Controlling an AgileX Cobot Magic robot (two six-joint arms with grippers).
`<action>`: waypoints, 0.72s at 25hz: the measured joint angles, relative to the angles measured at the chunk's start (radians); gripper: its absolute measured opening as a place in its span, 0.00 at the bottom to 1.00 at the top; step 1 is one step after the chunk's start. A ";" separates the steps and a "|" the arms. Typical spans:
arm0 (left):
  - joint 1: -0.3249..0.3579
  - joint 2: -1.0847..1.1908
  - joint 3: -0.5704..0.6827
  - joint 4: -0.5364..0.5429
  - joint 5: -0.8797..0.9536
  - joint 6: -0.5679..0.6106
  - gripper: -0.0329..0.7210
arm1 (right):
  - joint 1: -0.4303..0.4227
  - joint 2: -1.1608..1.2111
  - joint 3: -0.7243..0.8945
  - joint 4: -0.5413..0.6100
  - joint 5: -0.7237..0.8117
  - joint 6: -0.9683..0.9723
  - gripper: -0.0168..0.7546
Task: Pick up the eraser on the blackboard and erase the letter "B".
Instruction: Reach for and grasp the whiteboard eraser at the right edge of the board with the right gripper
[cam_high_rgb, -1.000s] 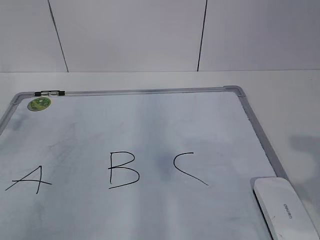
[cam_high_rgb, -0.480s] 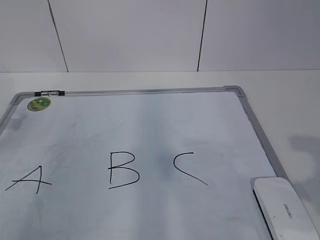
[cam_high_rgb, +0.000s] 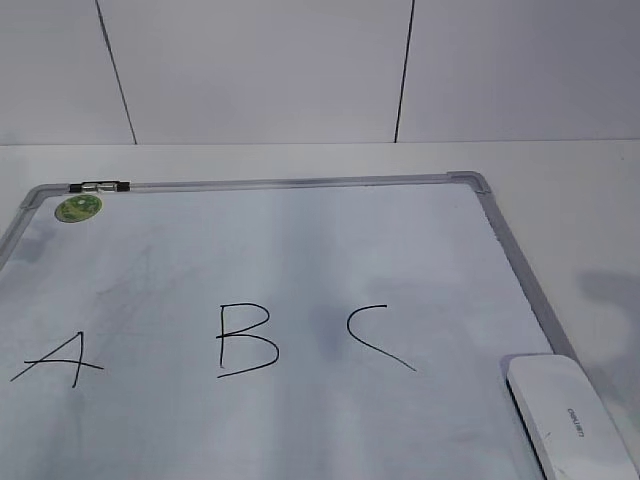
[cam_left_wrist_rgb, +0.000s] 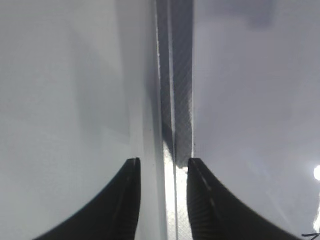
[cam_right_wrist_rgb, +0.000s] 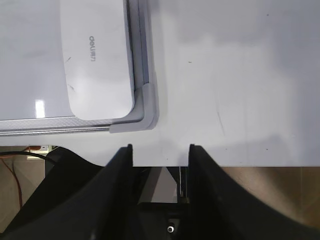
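The blackboard (cam_high_rgb: 300, 250) lies flat on the table, a white board in a silver-grey frame. The letter "B" (cam_high_rgb: 247, 340) is drawn in black at its middle front, between a slanted "A" (cam_high_rgb: 60, 360) and an open "C" (cam_high_rgb: 378, 335). The white eraser (cam_high_rgb: 565, 415) lies on the board's front right corner; it also shows in the right wrist view (cam_right_wrist_rgb: 95, 60). My right gripper (cam_right_wrist_rgb: 160, 150) is open and empty, above the table's front edge, right of and in front of the eraser. My left gripper (cam_left_wrist_rgb: 162, 162) is open and empty over the board's frame (cam_left_wrist_rgb: 175, 100). Neither gripper shows in the exterior view.
A round green sticker (cam_high_rgb: 78, 208) and a small black clip (cam_high_rgb: 100, 186) sit at the board's far left corner. The board's rounded frame corner (cam_right_wrist_rgb: 147, 107) lies next to the eraser. White table (cam_right_wrist_rgb: 225, 75) extends to the right. A panelled wall stands behind.
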 joint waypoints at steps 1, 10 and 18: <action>0.000 0.003 -0.001 0.000 0.000 0.000 0.36 | 0.000 0.000 0.000 0.000 0.000 0.000 0.39; 0.000 0.033 -0.007 -0.003 -0.002 0.000 0.36 | 0.000 0.000 0.000 0.000 0.000 0.000 0.39; 0.000 0.034 -0.007 -0.009 -0.001 0.004 0.25 | 0.000 0.000 0.000 0.000 0.000 0.000 0.39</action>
